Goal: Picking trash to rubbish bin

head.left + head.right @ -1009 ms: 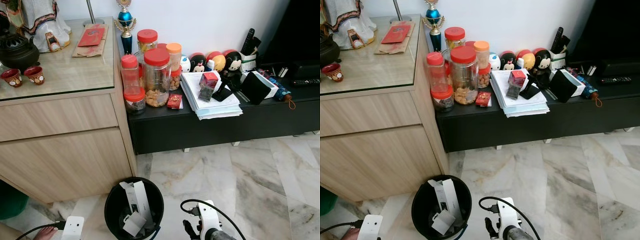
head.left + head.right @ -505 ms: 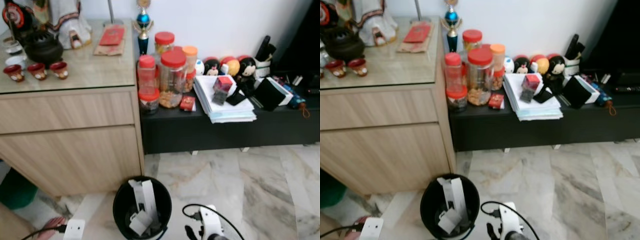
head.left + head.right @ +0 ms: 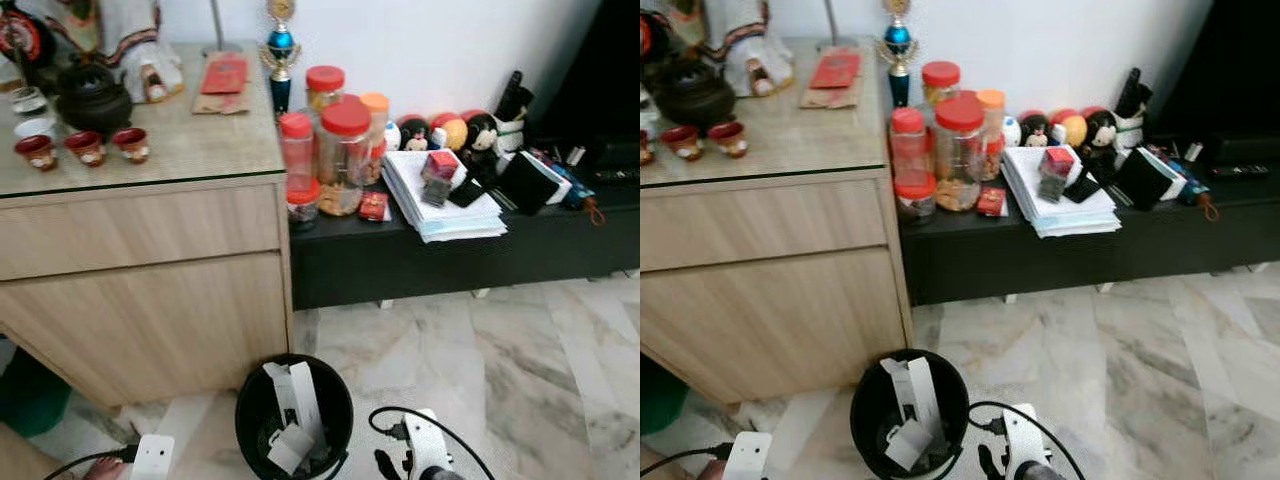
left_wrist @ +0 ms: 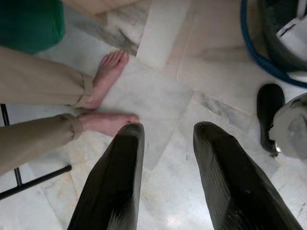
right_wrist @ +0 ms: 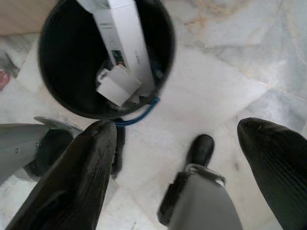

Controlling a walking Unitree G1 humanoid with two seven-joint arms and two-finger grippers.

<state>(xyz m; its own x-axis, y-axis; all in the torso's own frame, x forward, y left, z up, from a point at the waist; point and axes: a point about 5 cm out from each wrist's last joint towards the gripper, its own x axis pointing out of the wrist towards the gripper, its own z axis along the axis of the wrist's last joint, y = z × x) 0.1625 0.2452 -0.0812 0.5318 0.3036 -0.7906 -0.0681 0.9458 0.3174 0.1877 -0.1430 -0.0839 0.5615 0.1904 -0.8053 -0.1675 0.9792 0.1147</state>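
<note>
Since both arms hang low with nothing in them, this looks like the gap between pickups. The rubbish bin (image 3: 294, 418) sits on the marble floor (image 3: 480, 340) right by the wooden cabinet (image 3: 140, 290), and it's already got trash in it: a tall white carton (image 5: 122, 36) leaning upright against the inner wall and a smaller white box (image 5: 117, 85) lower down.

The right tool (image 5: 192, 158) hangs near the bin's rim with its fingers spread wide and empty. The left tool (image 4: 165, 177) is parted too, gripping nothing, pointed down at the floor near a person's bare feet (image 4: 108, 98).

On handling, my guess is that the stuff in the bin is light, thin cardboard, stiff along the long edges but easy to crush if squeezed flat-on. I'd pinch a piece like that across its narrow sides, near the middle so it doesn't swing. The finish looks smooth, so maybe a bit slippy.

I can't really tell what the next piece of trash is. The low black bench (image 3: 450, 250) is cluttered with jars (image 3: 340, 150) and papers (image 3: 440, 205).
</note>
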